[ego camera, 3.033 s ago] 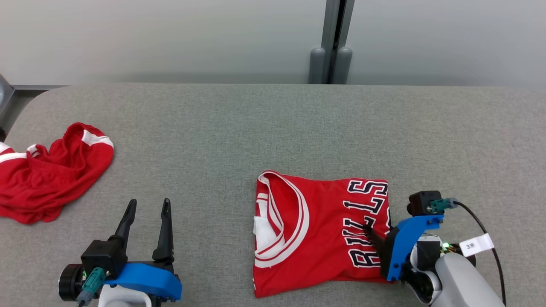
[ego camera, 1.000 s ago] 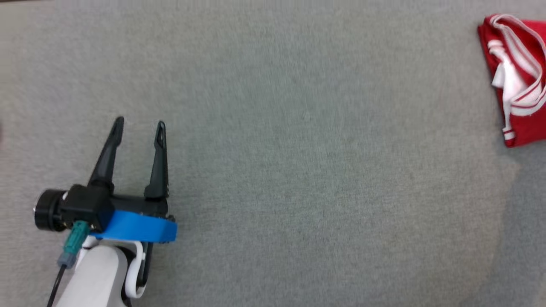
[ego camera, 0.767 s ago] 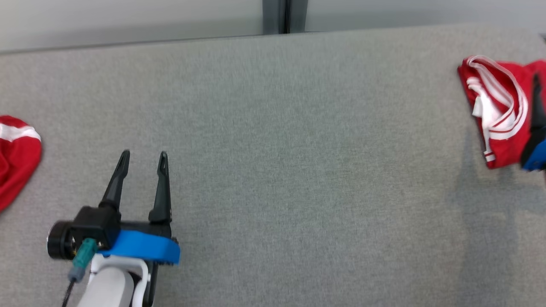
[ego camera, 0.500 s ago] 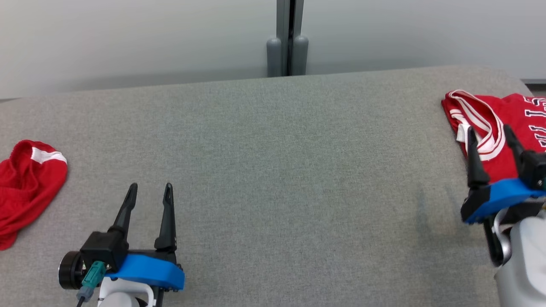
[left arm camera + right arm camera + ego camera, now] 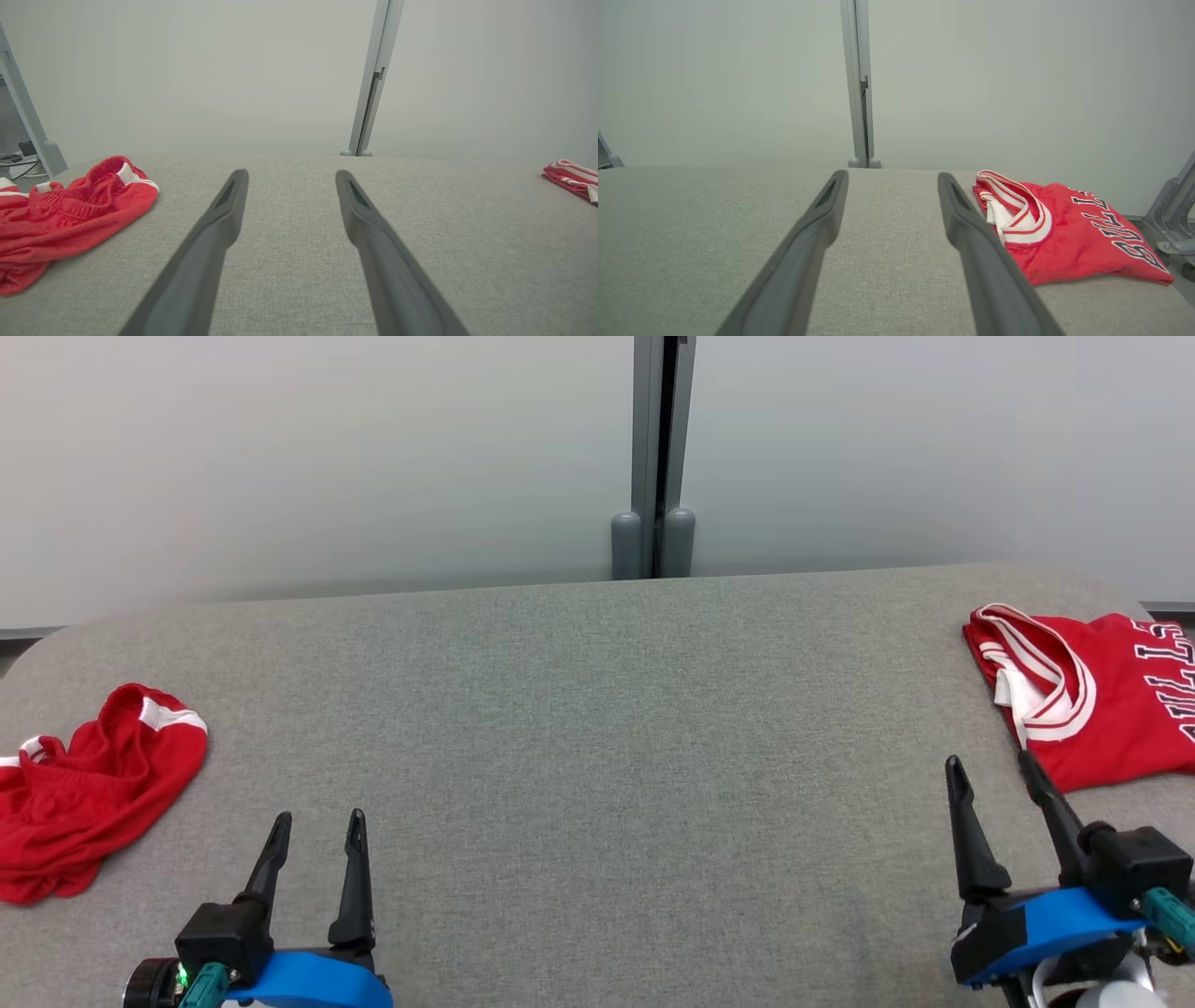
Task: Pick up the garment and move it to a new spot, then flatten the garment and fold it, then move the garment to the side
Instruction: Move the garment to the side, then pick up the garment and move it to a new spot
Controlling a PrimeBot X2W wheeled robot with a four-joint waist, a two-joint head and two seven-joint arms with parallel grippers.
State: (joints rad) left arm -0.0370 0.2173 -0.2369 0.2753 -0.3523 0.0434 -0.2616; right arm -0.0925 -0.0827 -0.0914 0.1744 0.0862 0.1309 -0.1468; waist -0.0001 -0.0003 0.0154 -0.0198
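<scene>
The garment [image 5: 1097,695] is a red jersey with white trim and black lettering, lying folded at the far right of the grey table [image 5: 597,728]. In the right wrist view the garment [image 5: 1069,228] lies just right of my fingers. My right gripper [image 5: 990,765] hovers open near the front right, just short of the jersey's near edge, holding nothing. At the front left my left gripper [image 5: 317,821] is open and empty above bare table; in its own view the left gripper [image 5: 289,175] points toward the back wall.
Crumpled red shorts [image 5: 89,793] with white stripes lie at the table's left edge, also seen as red shorts [image 5: 65,214] in the left wrist view. A grey wall with a vertical post [image 5: 658,457] stands behind the table. A metal frame leg [image 5: 1174,210] is off the right end.
The head camera tilted up. My right gripper, earlier partly open on the jersey at centre, has let it go at the far right and drawn back open. The left gripper stayed open.
</scene>
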